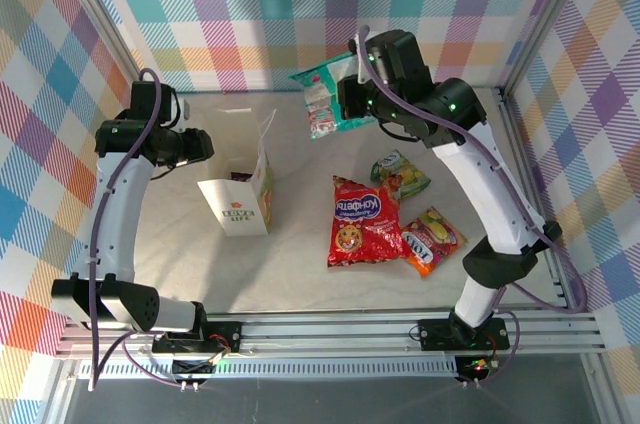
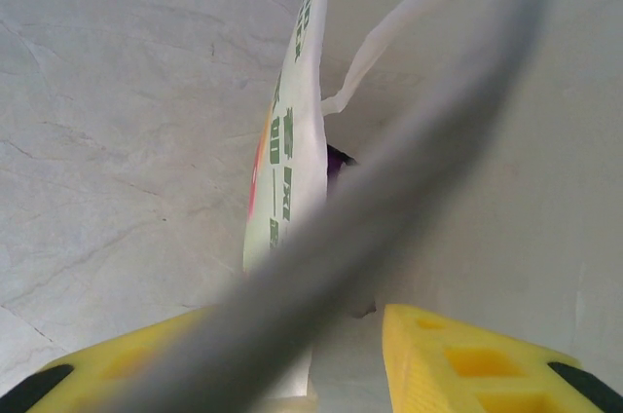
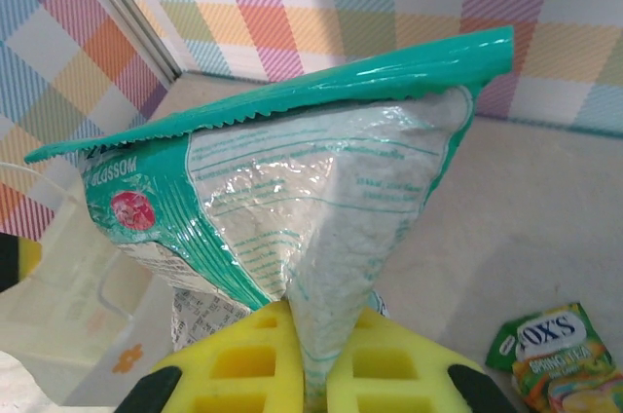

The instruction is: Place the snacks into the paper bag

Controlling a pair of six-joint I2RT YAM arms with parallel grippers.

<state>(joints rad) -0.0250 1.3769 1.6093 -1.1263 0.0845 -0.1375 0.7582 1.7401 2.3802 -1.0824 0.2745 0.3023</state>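
Top external: bare table (image 1: 300, 274) lies between the paper bag (image 1: 240, 206), standing left of centre, and the red packet (image 1: 362, 222) at centre. Left hand (image 1: 205, 146) straddles the bag's rim, jaws apart. Right hand (image 1: 350, 104) pinches the teal-white packet (image 1: 322, 94) aloft, upper centre.

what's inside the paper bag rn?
A dark purple sliver, probably the purple packet, shows deep inside the paper bag. The bag's walls and a blurred grey band across the lens cover the rest.

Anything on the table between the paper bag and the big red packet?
Nothing: top view shows bare tabletop between paper bag and red packet.
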